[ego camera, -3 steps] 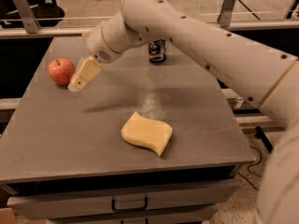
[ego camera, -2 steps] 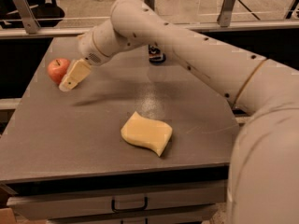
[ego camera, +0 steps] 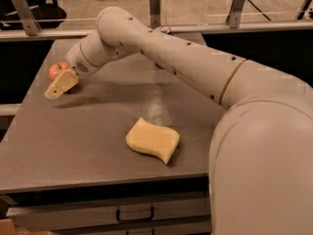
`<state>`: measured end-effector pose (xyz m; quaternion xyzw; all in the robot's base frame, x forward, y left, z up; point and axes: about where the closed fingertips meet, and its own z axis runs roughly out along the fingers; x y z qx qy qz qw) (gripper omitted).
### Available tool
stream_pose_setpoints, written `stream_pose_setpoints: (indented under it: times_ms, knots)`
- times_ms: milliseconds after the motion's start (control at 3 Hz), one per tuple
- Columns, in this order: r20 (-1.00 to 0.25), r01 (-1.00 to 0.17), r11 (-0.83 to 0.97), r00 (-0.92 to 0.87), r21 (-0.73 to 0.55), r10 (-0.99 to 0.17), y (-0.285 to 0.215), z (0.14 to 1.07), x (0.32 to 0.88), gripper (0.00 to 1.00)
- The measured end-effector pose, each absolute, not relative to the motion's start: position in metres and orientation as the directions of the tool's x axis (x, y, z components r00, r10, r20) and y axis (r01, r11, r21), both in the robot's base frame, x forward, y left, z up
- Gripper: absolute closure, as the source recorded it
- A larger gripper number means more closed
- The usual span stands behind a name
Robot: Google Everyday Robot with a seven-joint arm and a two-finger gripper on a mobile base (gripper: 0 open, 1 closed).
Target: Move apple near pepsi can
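The red-orange apple (ego camera: 56, 69) sits near the far left edge of the grey table (ego camera: 88, 131). My gripper (ego camera: 61, 84) is right at the apple, just in front of it and slightly to its right, covering its lower right part. My pale arm (ego camera: 166, 53) stretches across the back of the table from the right. The pepsi can is hidden behind the arm.
A wavy pale-yellow sponge (ego camera: 152, 140) lies near the front middle of the table. The table's left edge is close to the apple. A drawer with a dark handle (ego camera: 134, 214) is under the front edge. A metal railing (ego camera: 154, 6) runs behind the table.
My gripper has moved left and down to the apple and now covers part of it. The arm has swung across and now hides the pepsi can.
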<state>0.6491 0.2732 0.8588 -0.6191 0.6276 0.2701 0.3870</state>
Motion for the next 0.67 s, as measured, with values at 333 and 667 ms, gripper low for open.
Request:
stream_pose_setpoints:
  times_ms: [333, 667]
  knots:
    - [-0.821, -0.988, 0.116, 0.015, -0.099, -0.571, 0.274, 0.853, 0.649, 0.41]
    - [-0.828, -0.984, 0.151, -0.009, -0.092, -0.561, 0.259, 0.856, 0.652, 0.65]
